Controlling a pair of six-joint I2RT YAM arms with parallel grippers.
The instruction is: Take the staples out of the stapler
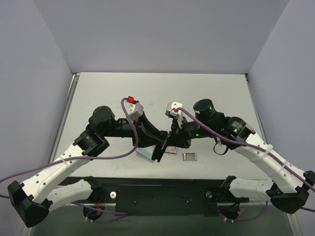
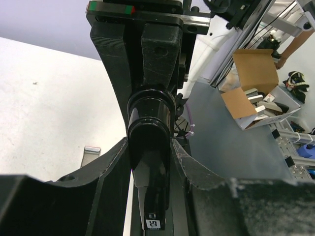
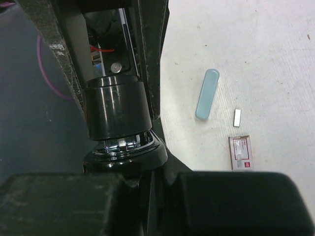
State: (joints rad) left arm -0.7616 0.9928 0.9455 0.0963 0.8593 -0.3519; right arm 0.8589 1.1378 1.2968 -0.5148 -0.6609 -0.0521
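Nearest on the surface [image 3: 275, 59] lie a pale blue bar [image 3: 207, 93] and a small red-and-white box [image 3: 239, 153], and near them, touching neither, a short silvery strip of staples [image 3: 238, 117]. Just beyond, the left claw [image 2: 150, 147] grasps the black stapler [image 2: 149, 113] by its sides, while the right claw [image 1: 176, 139] is clenched tight, close against it

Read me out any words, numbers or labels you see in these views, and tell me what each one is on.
No text here is legible.
On the black stapler, a white sticker in the left wrist view: dark print, too small to read.
On the red-and-white packet in the right wrist view: print blurred, unreadable.
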